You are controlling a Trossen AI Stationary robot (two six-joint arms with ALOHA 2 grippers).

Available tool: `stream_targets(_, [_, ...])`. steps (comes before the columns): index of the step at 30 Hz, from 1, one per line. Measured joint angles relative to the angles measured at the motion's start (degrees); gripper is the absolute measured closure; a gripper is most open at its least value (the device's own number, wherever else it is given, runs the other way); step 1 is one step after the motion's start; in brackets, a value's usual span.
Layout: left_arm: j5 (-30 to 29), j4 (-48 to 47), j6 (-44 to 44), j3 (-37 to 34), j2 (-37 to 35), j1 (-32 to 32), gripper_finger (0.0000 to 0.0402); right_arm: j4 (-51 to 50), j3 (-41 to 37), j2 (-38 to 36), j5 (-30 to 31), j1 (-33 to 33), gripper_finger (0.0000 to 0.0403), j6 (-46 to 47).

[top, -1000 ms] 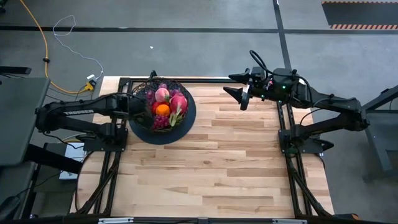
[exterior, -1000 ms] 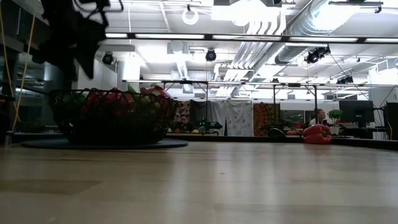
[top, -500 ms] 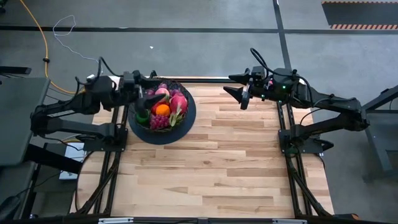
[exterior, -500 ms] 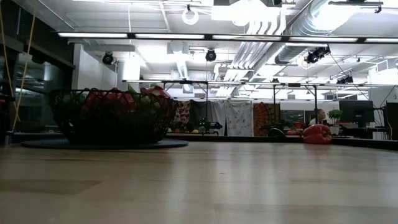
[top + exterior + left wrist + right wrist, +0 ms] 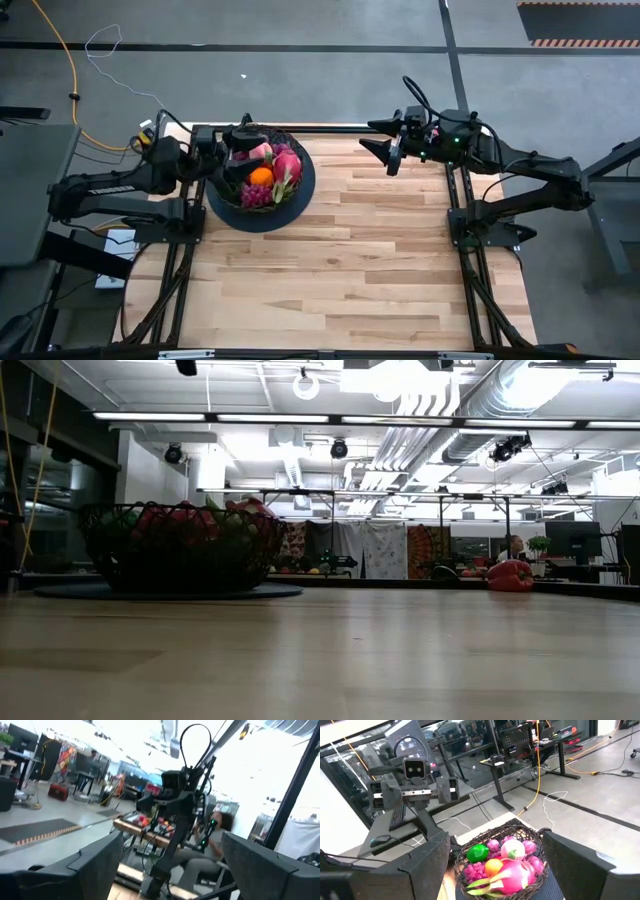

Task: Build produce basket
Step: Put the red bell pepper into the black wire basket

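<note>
Round black wire basket [image 5: 262, 170] on a dark round base, sitting on the pale wooden counter [image 5: 380, 250] toward 10 o'clock in the overhead view, close to the far edge. Heaped full of produce [image 5: 265, 168]: an orange [image 5: 260, 176] in the middle, purple grapes [image 5: 257, 196] at the near rim, a pink-red fruit with green leaf tips [image 5: 287, 166] at 3 o'clock of the orange, a pale pink peach [image 5: 261, 151] behind it, something green [image 5: 478, 852] at the side nearest the left arm. From counter height, a dark mesh bowl with red and green tops rising above the rim.

A red pepper [image 5: 511, 575] lying alone on the counter, well apart from the basket, seen only from counter height.

Left claw [image 5: 238, 137] raised over the basket's far-left rim at about 11 o'clock, fingers apart, nothing between them. Right claw [image 5: 384, 152] hovering near the counter's far edge at about 1 o'clock, well apart from the basket, pointed toward it, fingers apart and empty.
</note>
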Motion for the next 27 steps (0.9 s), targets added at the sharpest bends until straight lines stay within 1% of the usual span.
stream_targets(4, [0.0,0.58,0.02,-0.67,-0.82,0.0,0.0074,-0.45,0.0,0.0,1.21,0.0,0.0095,0.89])
stream_targets(9, [-0.26,0.14,0.02,-0.67,-0.76,-0.01,0.0074,-4.66,0.0,0.6,10.63,-0.88,0.0095,6.41])
stream_targets(12, [-0.44,0.09,0.0,-0.67,-0.76,0.0,0.0074,-9.61,0.06,1.35,12.61,-3.83,0.0095,11.01])
stream_targets(14, [-0.46,0.11,0.0,-0.67,-0.76,0.0,0.0074,-13.79,0.04,2.06,12.85,-7.01,0.0095,15.45])
stream_targets(16, [-0.46,0.11,0.0,-0.67,-0.76,-0.02,0.0074,-20.3,0.04,2.72,12.87,-10.96,0.0095,18.04])
stream_targets(21, [-0.46,-0.05,0.01,-0.67,-0.76,-0.01,0.0074,-33.38,0.04,7.09,12.8,-22.41,0.0095,17.87])
stream_targets(24, [-0.48,-0.36,0.02,-0.67,-0.76,0.0,0.0074,-41.97,0.04,11.45,13.01,-29.96,0.0095,15.41])
stream_targets(27, [-0.71,-0.35,0.07,-0.67,-0.76,-0.01,0.0074,-50.69,-0.68,16.62,15.73,-37.15,0.0095,14.69])
